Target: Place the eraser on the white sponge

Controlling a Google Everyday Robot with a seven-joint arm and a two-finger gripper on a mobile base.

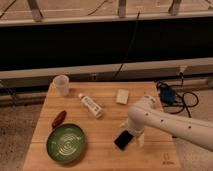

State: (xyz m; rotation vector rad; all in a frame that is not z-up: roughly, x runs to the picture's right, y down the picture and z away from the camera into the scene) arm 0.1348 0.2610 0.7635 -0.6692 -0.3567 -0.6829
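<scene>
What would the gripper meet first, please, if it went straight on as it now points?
Probably the eraser, at its right edge, or the table beside it; the gripper points down there.

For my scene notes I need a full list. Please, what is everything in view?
table: one, light wood, lower half
cup: one, translucent, back left corner
bottle: one, white, lying near the middle
white sponge: one, cream-white, behind, right of the bottle
elongated object: one, reddish-brown, left side
plate: one, green, front left
eraser: one, black, front, right of the plate
blue object with cables: one, beside the table's right edge
arm: one, white, from the right
gripper: one, white, open, at the eraser's right edge
</scene>
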